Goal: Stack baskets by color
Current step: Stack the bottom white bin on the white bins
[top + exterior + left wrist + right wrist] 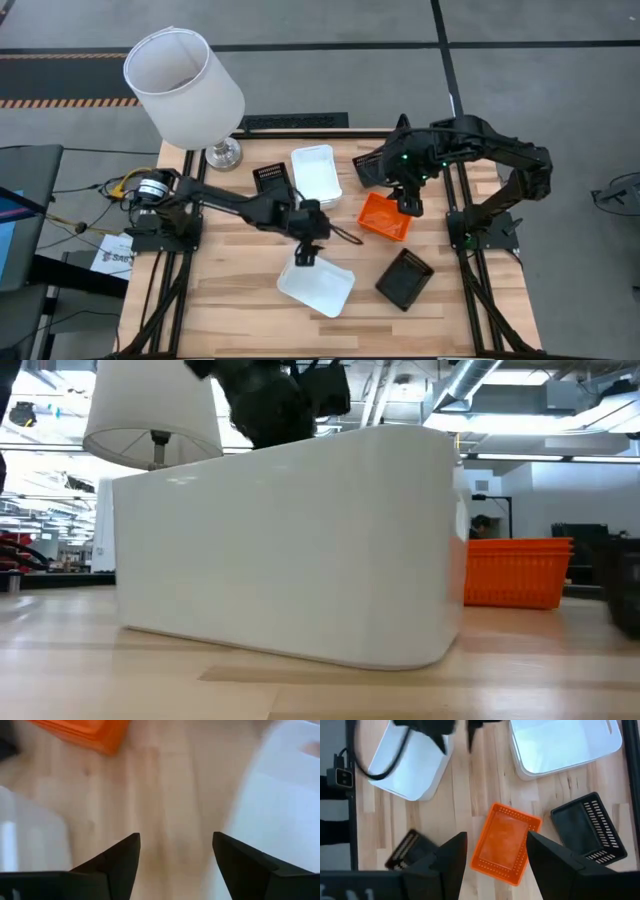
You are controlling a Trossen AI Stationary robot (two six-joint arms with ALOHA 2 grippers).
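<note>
White baskets: one loose white basket (316, 285) lies near the front of the bench, tilted; a second white basket (316, 172) — possibly two nested, the high view does not settle it — sits toward the back, near the lamp base.
Orange baskets: an orange stack (385, 217) rests right of centre, between the rear white basket and the right arm's frame; how many are nested in it I cannot tell.
Black baskets: one black basket (404, 278) at front right, apart from the others; another (271, 180) just beside the rear white basket on its left; a third (368, 168) shows partly under the right arm.
Left hand: the left hand (305, 256) hangs over bare wood just behind the loose white basket, jaws standing wide, nothing between them.
Right hand: the right hand (409, 205) hovers above the orange stack, jaws wide apart and empty; its wrist view looks straight down on the orange basket.
Step in hand (judged): the loose white basket is the likely next pick, to go onto the rear white one.
Handling note: take one long wall between the fingers — one finger inside, one outside — near the wall's middle so the shallow basket hangs level; square it to the rear basket before lowering.
Risk: smooth plastic may slip or swing if pinched at a corner.
Surroundings: wooden bench (240, 300); white lampshade (183, 85) at rear left.
</note>
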